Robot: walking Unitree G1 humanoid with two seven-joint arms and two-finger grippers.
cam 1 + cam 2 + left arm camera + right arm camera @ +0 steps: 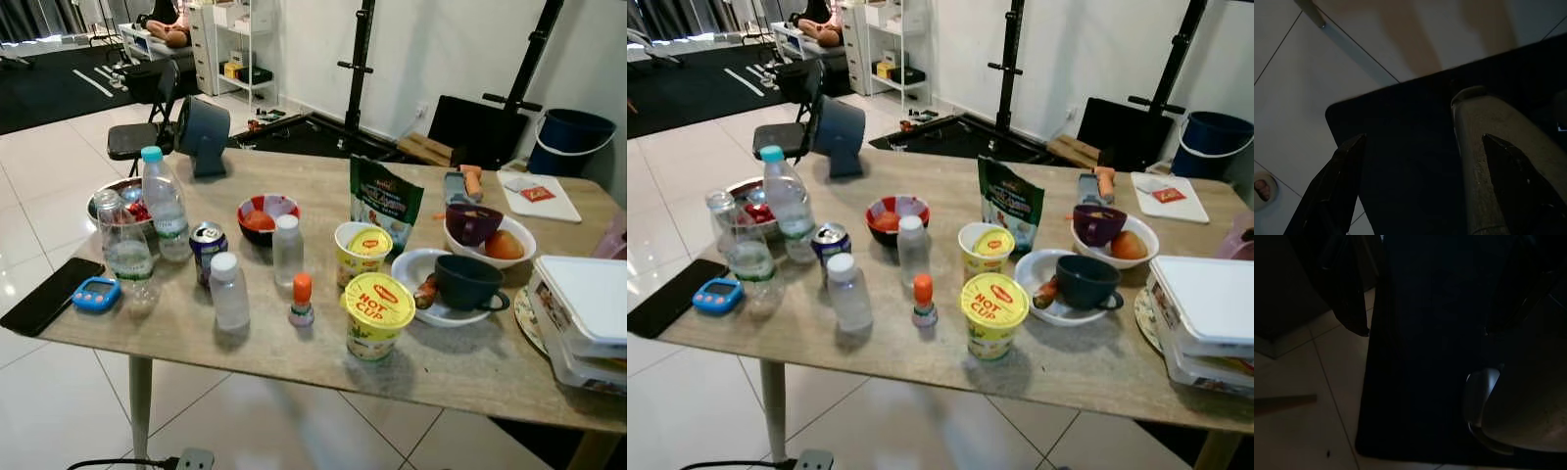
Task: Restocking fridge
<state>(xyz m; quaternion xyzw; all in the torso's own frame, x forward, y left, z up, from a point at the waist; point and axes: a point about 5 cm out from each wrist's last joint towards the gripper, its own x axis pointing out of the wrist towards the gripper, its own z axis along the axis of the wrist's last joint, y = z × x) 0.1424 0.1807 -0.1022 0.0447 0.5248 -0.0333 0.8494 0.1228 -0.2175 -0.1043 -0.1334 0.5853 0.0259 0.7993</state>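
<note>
Both pincers, left [1420, 186] and right [1425, 293], are held spread wide and empty below the worktop [294, 343]; nothing is restocked yet, bottles [229, 292] untouched.

"HOT CUP" in red on the near noodle cup's yellow lid [378, 301], other labels unreadable

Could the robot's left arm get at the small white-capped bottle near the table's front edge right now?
Probably yes. The small bottle stands near the table's front edge with nothing before it, though the left gripper hangs open low, facing the floor, and must rise first.
</note>
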